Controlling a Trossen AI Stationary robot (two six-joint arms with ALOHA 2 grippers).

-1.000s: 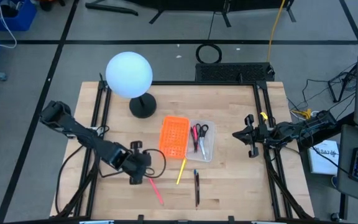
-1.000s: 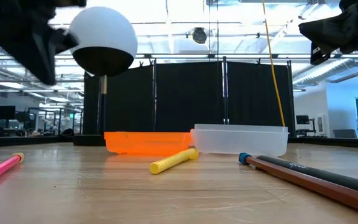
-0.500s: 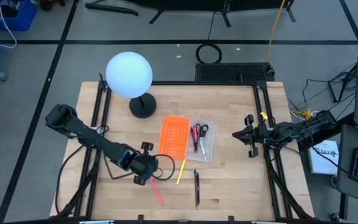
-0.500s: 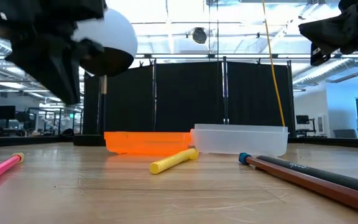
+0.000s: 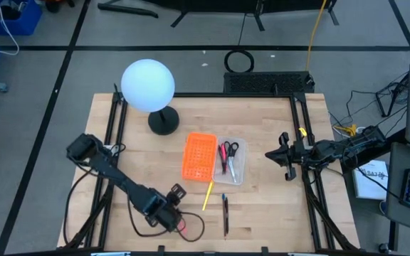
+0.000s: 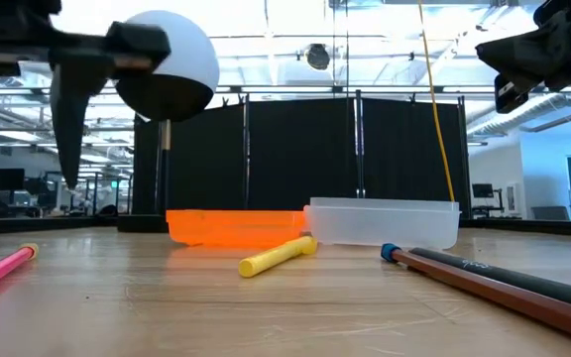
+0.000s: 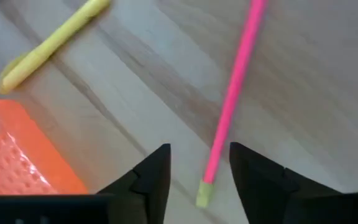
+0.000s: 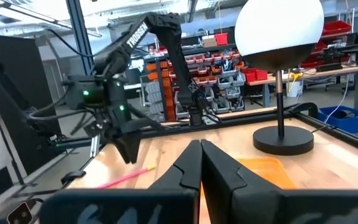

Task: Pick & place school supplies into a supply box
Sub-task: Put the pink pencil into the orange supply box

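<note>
Even overhead light on bench (image 5: 262,206) in high view; shadows soft, faint. Low view backlit: ceiling strip lights glare bright, left pincer (image 6: 28,149) reads as dark silhouette, edges smeared. White globe lamp (image 6: 167,64) bright on top, underside in shadow. Left wrist view soft throughout: pink pencil (image 7: 232,106) and yellow pen (image 7: 51,43) blurred. Right wrist view: near fingers (image 8: 219,165) out of focus, background sharp.
</note>
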